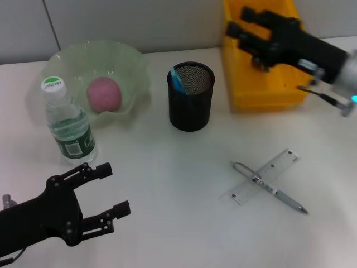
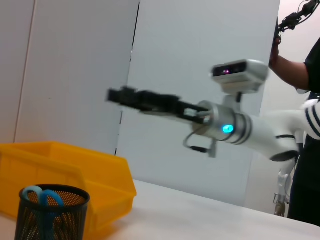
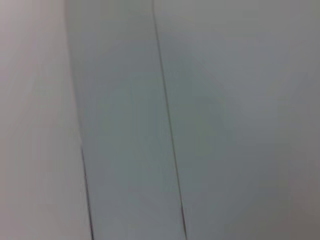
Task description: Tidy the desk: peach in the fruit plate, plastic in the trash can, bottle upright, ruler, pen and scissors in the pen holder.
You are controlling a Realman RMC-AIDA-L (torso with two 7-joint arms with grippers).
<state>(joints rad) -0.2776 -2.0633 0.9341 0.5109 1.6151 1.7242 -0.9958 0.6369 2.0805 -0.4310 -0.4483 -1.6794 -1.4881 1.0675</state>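
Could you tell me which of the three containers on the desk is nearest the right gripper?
The yellow bin: the right gripper hovers over it, unlike the pen holder and green plate.

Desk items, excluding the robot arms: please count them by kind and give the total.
Fruit plate: 1
Peach: 1
Bottle: 1
Pen holder: 1
Scissors: 1
Yellow bin: 1
Pen: 1
Ruler: 1
Small dark object in the yellow bin: 1
Total: 9
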